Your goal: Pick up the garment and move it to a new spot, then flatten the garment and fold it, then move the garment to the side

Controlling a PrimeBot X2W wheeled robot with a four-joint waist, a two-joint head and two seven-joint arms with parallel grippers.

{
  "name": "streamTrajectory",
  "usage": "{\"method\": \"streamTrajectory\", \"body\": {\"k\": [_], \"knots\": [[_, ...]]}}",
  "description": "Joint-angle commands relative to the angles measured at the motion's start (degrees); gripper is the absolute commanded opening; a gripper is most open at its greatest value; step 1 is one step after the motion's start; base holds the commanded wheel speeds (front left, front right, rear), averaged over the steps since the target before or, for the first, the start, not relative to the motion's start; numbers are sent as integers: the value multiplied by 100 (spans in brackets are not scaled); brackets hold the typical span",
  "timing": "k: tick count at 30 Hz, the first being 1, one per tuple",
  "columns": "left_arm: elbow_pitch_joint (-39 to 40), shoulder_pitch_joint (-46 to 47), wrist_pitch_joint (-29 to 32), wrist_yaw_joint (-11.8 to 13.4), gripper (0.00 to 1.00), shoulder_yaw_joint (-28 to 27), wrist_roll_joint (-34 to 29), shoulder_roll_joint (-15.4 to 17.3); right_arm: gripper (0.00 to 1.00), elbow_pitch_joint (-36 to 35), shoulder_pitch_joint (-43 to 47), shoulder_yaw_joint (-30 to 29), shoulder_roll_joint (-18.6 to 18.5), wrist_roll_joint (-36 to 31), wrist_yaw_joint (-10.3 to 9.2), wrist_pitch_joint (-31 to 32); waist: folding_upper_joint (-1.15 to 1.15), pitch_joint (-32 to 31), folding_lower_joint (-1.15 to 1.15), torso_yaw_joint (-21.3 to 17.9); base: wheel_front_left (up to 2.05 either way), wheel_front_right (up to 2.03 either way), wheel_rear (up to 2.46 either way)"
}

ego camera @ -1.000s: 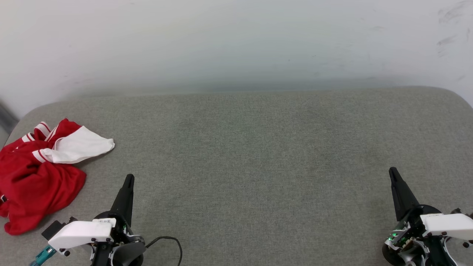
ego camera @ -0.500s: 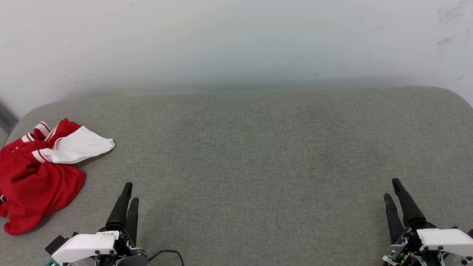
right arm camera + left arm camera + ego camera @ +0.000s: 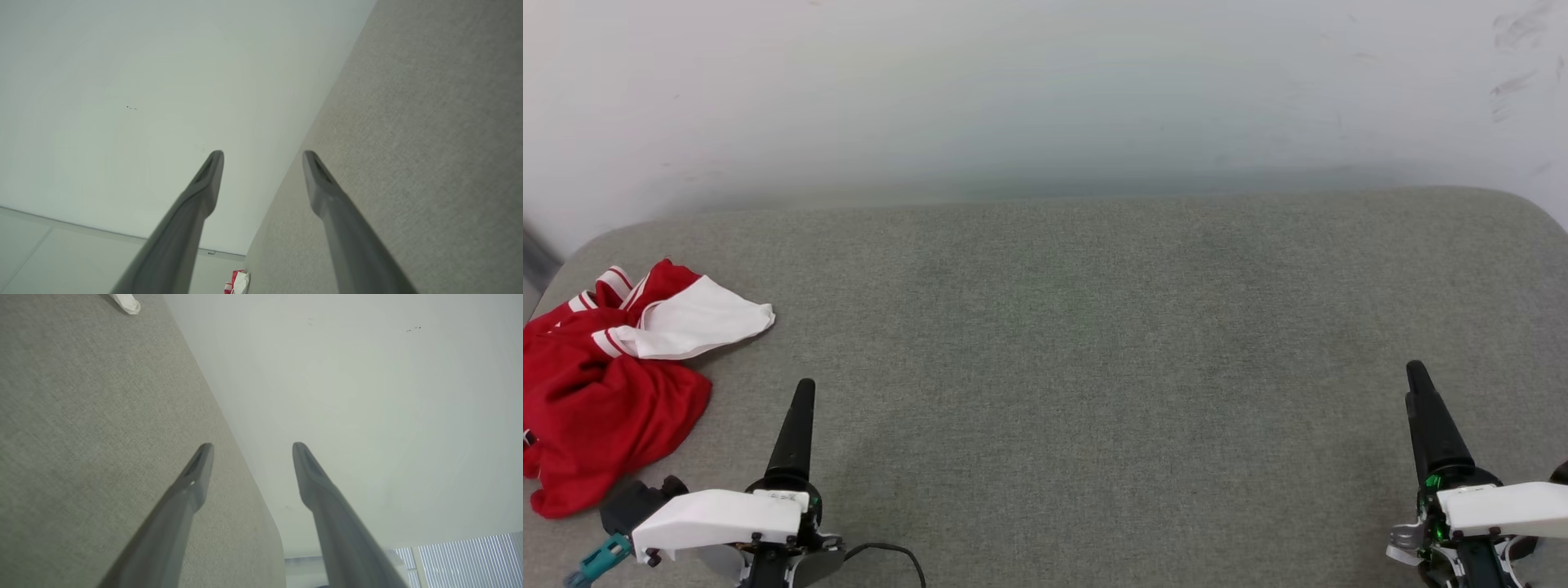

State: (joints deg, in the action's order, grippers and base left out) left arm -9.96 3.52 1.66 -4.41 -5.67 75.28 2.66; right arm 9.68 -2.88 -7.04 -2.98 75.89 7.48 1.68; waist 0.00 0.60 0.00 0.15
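Note:
The garment [image 3: 605, 384] lies crumpled at the left edge of the grey padded surface [image 3: 1062, 343], red with one white sleeve spread to the right. A white tip of the garment [image 3: 127, 302] shows at the top of the left wrist view, and a small red-and-white bit of the garment [image 3: 237, 283] at the bottom of the right wrist view. My left gripper [image 3: 800, 392] hovers low at the front left, just right of the garment, not touching it. My left gripper [image 3: 249, 451] is open and empty. My right gripper [image 3: 1417, 376] is at the front right; my right gripper [image 3: 263, 159] is open and empty.
A pale wall [image 3: 1045, 98] rises directly behind the padded surface. The surface's corners are rounded at the back left and back right. A black cable [image 3: 890, 555] loops beside my left wrist at the front edge.
Both grippers went from shut to open. They dipped toward the front edge half a second ago and now reach forward again, turned so the fingers overlap in the head view.

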Motion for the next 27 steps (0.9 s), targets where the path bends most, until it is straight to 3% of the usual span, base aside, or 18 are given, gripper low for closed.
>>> {"method": "streamTrajectory", "body": {"k": [1,12,27], "knots": [[199,108,-81,80,100,64,-359,13,100,-235,-30,42,1,-363,1,-75,0,4,0,4,0,0,0],[327,38,-336,450,100,430,-1932,80,100,-596,108,356,3,-2080,1,-331,0,26,0,22,0,0,0],[379,12,-620,993,100,871,-3113,280,100,-683,237,400,5,-3330,2,-615,0,65,0,32,0,0,0]]}}
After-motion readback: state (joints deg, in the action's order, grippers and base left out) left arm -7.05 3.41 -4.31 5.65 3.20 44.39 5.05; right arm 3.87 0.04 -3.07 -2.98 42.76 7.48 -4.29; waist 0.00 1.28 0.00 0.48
